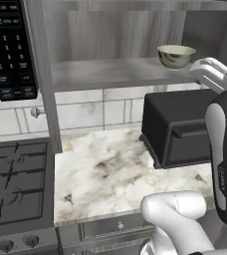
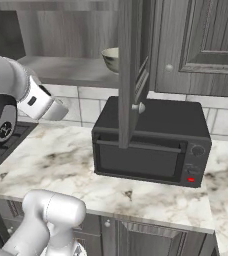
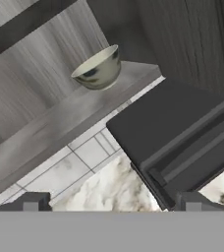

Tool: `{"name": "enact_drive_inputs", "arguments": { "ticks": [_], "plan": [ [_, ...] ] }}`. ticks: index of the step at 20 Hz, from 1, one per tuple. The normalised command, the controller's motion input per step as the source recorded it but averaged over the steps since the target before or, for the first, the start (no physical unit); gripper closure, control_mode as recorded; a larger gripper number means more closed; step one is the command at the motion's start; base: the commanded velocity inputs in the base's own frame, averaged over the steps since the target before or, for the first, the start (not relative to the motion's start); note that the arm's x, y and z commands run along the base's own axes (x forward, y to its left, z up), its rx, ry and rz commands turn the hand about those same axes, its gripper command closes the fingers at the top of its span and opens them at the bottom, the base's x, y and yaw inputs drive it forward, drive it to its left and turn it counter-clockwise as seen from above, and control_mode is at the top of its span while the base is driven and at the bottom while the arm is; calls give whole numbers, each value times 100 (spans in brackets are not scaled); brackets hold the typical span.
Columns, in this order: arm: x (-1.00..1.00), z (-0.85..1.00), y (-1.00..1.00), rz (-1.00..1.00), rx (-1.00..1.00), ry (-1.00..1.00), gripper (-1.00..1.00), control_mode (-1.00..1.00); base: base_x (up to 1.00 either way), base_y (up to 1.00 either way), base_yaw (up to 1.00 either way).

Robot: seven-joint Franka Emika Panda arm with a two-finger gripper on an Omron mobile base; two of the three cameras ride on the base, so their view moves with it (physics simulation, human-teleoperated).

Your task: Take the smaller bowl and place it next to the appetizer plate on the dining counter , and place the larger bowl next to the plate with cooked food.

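Up on the open grey wood-grain shelf (image 1: 110, 74) sat the smaller bowl (image 1: 175, 56), upright, a round pale grey-green piece with a cream inside and a thin light rim. From the left base camera I saw it at about one o'clock, near the shelf's right end; the hand camera had it at eleven o'clock (image 3: 98, 68), and in the right base view only a sliver of it (image 2: 110, 59) peeked out beside the open cabinet door (image 2: 131, 70).

My arm rose from the base, its white forearm (image 1: 212, 74) reaching toward the shelf at about two o'clock in the left base view, stopping short of the bowl. The gripper (image 3: 111, 203) pointed at the shelf and bowl from in front and slightly above; its two dark fingertips (image 3: 33, 202) stood spread wide apart with nothing between them.

Under the shelf a boxy matte black toaster oven (image 2: 151, 142) rested on the glossy white marble worktop (image 1: 115, 174) with grey-brown veins. Pale square tiles (image 1: 90, 112) lined the wall behind. At nine o'clock lay a black gas hob (image 1: 16, 184) with cast grates, under a microwave keypad (image 1: 8, 47).
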Motion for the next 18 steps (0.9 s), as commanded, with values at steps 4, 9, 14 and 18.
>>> {"name": "enact_drive_inputs", "arguments": {
  "ticks": [4, 9, 14, 18],
  "plan": [
    [29, 9, -6, -9, 0, -1, -100, -100, 0, 0, 0],
    [20, 21, 0, -14, 0, 0, -100, -100, 0, 0, 0],
    [36, 16, -7, -13, 4, 5, -100, -100, 0, 0, 0],
    [44, 0, -22, -7, 7, 8, -100, -100, 0, 0, 0]
  ]
}}
